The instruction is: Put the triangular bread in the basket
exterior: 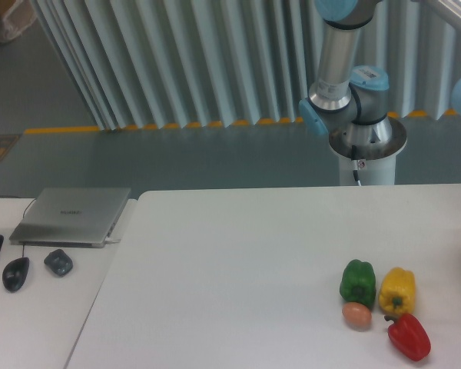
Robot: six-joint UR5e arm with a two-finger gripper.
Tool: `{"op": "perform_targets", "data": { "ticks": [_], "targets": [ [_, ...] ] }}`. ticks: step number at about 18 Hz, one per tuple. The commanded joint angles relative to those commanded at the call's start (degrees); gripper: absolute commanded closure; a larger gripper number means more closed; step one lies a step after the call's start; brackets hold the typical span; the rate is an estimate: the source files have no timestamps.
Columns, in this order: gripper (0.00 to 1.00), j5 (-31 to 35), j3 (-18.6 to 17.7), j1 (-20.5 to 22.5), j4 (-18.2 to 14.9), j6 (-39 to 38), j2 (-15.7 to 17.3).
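The triangular bread is out of view. No basket shows in the camera view either. The gripper is out of view; only the arm's base and lower joints (352,100) stand behind the table's far edge, with the arm rising out of the top of the frame.
On the white table (238,261), at the front right, lie a green bell pepper (357,282), a yellow bell pepper (397,290), a red bell pepper (408,337) and a small brown egg (356,315). A closed laptop (71,215), a mouse (15,273) and a grey object (58,262) lie on the left.
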Motion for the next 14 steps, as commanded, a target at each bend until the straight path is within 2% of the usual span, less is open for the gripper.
{"op": "perform_targets", "data": {
  "ticks": [2, 5, 8, 11, 14],
  "targets": [
    [0.0, -0.8, 0.5, -1.3, -4.9, 0.0, 1.8],
    [0.0, -3.9, 0.1, -1.7, -10.0, 0.0, 3.2],
    [0.0, -4.3, 0.0, -3.4, -15.2, -0.1, 5.5],
    [0.0, -4.5, -1.8, -5.4, -17.7, -0.3, 7.5],
    [0.0, -5.2, -4.5, -7.2, -17.4, -3.0, 9.5]
  ]
}}
